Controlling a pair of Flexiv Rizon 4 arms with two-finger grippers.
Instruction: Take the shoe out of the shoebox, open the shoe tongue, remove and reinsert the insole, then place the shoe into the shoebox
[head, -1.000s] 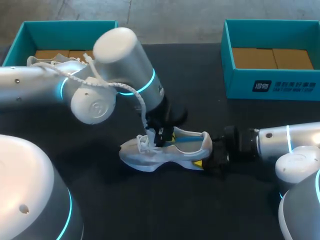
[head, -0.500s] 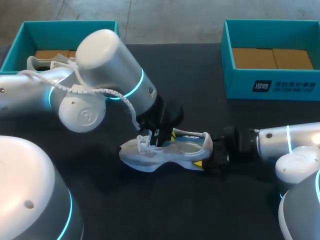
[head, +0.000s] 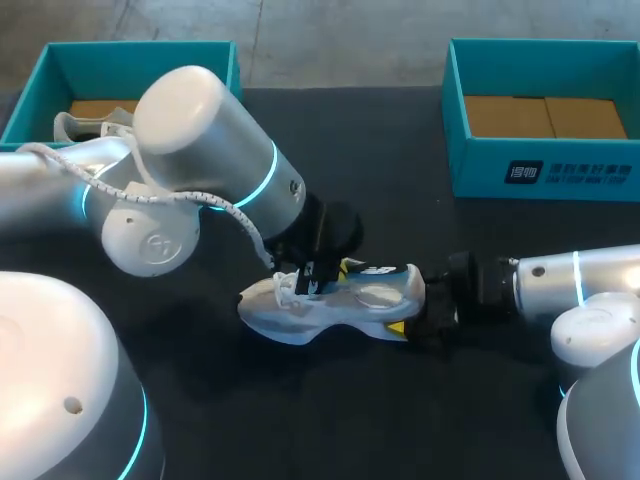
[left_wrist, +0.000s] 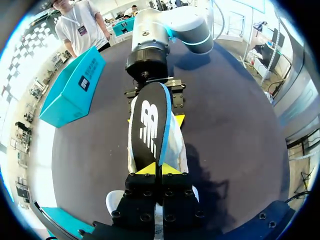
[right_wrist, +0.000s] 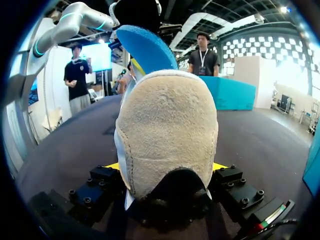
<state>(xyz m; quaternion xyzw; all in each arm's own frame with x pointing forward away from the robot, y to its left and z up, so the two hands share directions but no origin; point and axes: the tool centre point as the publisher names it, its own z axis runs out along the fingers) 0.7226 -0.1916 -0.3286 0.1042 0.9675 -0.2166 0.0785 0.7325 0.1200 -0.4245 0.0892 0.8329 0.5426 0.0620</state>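
- Shoe (head: 345, 300) sits out of its box on the dark table (head: 400, 200), toe toward your left arm and heel toward your right.
- Your right gripper (right_wrist: 167, 167) braces the heel, its 2 yellow-tipped fingers clamped on it from either side.
- Your left gripper (left_wrist: 161, 169) hangs over the shoe's opening, fingers pinched together on the insole (left_wrist: 150, 122).
- The insole stands on edge along the shoe, black face to 1 side and blue face to the other, its far end near the heel.
- The step in hand looks like the insole step, with the shoe already out. Whether the insole is leaving or going back cannot be told from this moment.
- If it is going back, the next move calls for feeding the toe end forward under the tongue. The insole must then be turned flat and seated at the heel while your right arm holds the shoe steady.
- A tilted insole could buckle or catch on the collar.
- The right shoebox (head: 545, 170) and the left shoebox (head: 140, 50) stand well apart from the shoe at the far edge. The left one holds a second shoe (head: 85, 125).
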